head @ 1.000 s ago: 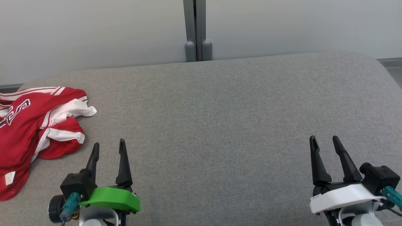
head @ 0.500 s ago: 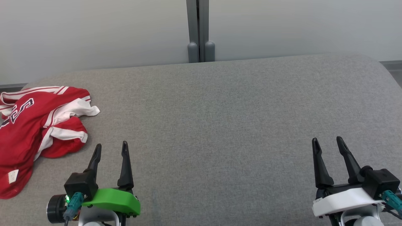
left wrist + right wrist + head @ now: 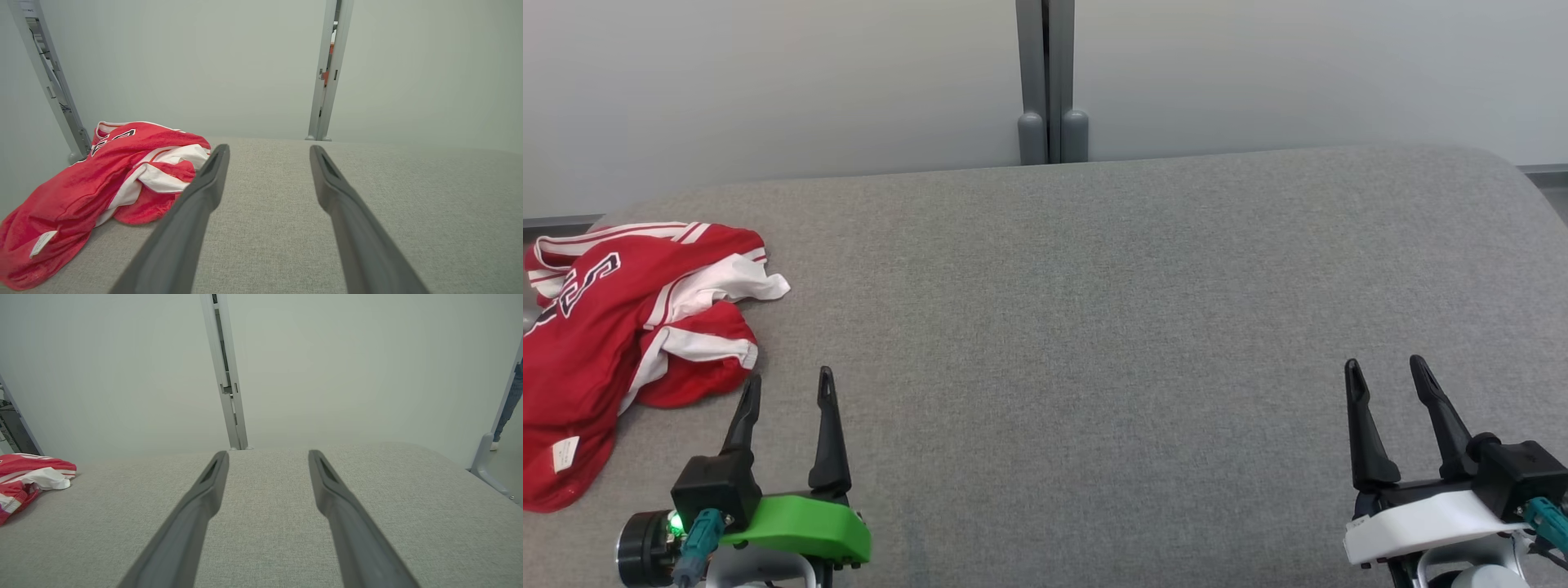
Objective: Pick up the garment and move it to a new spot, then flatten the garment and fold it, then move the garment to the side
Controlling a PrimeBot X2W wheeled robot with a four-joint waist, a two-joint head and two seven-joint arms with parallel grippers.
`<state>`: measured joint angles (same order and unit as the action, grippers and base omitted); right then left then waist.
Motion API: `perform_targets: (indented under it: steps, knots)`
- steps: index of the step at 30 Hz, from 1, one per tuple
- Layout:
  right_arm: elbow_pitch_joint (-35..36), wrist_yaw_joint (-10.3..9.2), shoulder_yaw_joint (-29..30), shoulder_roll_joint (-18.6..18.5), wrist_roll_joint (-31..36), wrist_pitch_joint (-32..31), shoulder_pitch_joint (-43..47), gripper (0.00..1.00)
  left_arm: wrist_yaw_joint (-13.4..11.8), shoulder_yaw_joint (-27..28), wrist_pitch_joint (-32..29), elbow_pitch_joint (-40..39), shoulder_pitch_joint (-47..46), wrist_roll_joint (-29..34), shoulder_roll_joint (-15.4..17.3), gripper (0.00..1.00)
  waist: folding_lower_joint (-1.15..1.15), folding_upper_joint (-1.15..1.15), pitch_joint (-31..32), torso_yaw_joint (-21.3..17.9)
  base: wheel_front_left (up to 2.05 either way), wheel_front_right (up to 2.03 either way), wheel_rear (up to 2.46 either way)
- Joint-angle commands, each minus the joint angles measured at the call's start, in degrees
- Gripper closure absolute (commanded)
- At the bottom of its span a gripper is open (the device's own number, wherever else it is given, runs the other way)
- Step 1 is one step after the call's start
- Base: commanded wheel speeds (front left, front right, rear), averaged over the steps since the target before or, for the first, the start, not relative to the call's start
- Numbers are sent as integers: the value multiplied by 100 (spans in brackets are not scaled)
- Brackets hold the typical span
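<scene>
Hovering at the start: garment crumpled, ungrasped on cushion, left gripper near it, right gripper well apart, fingers spread, every step left.

**Cut edges, covered lettering, print too small**

Left of the left jaws, the garment runs off the head view's left edge. Its own folds cover part of the dark-edged lettering, so the word cannot be read. The print on the white tag at its near hem is too small to tell. The left arm and right arm behind the jaws are cut by the bottom edge. Far right of the right jaws, a person's leg is cut by the right wrist view's edge.
</scene>
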<state>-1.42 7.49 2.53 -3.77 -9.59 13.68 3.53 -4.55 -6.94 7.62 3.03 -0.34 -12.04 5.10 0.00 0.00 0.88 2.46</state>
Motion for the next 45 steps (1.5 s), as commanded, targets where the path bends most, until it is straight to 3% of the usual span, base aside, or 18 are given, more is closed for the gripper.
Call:
perform_targets:
  steps: [1, 21, 45]
  knots:
    - [18, 0, 16, 8, -50, -33, 69, 0, -37, 38, -21, -44, 81, 13, 52, 0, 0, 0, 2, 3, 0, 0, 0]
    - [14, 0, -19, 18, -574, -290, 54, 0, -114, 84, -129, -76, 133, -188, 116, 0, 0, 0, 12, 18, 0, 0, 0]
    - [52, 0, -75, -22, -562, -424, 92, 0, -244, 4, -167, -50, 146, -195, 198, 0, 0, 0, 7, 33, 0, 0, 0]
